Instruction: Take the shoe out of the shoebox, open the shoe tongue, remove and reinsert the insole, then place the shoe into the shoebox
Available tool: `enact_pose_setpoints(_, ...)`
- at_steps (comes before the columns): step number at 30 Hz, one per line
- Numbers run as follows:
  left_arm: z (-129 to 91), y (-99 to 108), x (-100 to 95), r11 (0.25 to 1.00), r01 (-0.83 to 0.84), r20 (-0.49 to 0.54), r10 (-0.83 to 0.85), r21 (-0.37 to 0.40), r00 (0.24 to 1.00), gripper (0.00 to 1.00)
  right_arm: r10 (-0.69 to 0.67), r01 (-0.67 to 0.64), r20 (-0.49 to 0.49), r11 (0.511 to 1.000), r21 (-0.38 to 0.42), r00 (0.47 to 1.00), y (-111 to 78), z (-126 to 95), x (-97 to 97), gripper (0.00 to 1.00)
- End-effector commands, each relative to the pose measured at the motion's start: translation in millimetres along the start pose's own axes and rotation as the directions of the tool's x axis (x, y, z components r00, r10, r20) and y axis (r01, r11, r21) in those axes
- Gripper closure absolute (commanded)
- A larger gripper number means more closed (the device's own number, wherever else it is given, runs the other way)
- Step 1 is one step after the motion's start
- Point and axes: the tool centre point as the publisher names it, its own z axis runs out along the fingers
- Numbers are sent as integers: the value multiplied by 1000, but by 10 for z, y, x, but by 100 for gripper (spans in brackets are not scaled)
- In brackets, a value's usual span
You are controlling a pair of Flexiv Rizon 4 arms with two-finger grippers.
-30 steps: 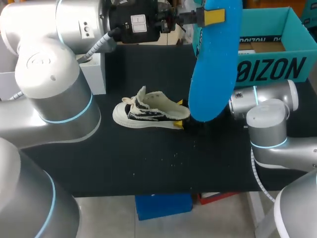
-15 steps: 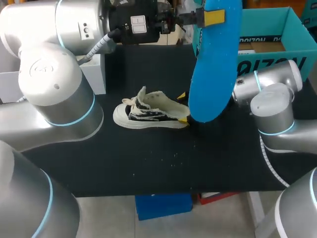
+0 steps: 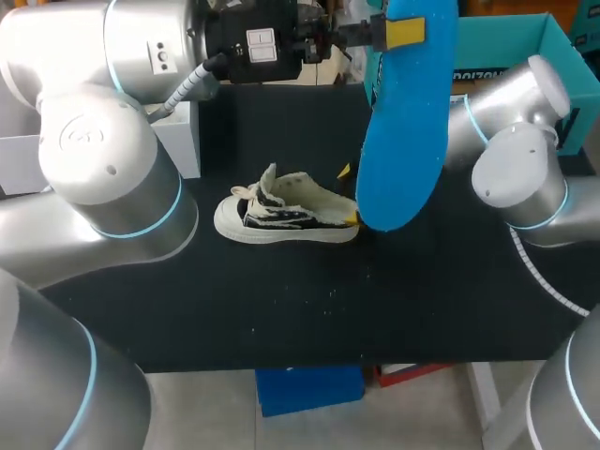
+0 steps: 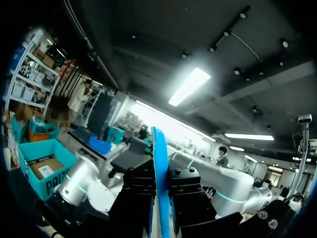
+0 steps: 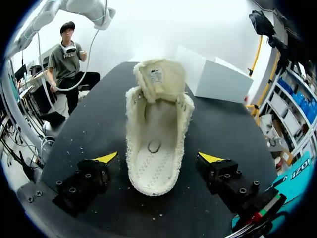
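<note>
On the black tabletop (image 3: 281, 309), near its middle, a cream-and-black canvas sneaker with a white rubber sole (image 3: 286, 217) stood upright on its sole, outside the teal cardboard shoebox (image 3: 497, 42) that sat at the far right corner. Its cream tongue (image 5: 161, 79) was folded forward towards the toe, and the wide-open mouth showed a pale stitched bottom. The right gripper (image 5: 158, 157) sat low at the heel end, its yellow-tipped fingers spread wide, one on each side of the heel and neither touching the shoe. The left gripper (image 4: 161, 198) was held high above the table, its fingers clamped narrowly from both sides on a long, flat, bright blue foam insole (image 3: 403, 122). That insole hung lengthwise downward from the grip; in the head view its lower rounded end overlapped the shoe's heel, and whether the two touched could not be told. A white rectangular box (image 3: 178, 141) stood at the table's far left, well apart from the sneaker.
</note>
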Motion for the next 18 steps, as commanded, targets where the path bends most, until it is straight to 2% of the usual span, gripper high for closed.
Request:
enact_pose_setpoints(1,22,8,1,1000,0,4,0,1,1000,100,-15,24,-39,973,229,999,84,-9,-60,0)
enact_pose_setpoints(9,22,8,1,1000,0,4,0,1,1000,100,-35,77,-114,918,390,993,178,-18,-88,0)
enact_pose_setpoints(18,22,8,1,1000,0,4,0,1,1000,100,-27,80,-112,864,498,993,204,-36,-66,0)
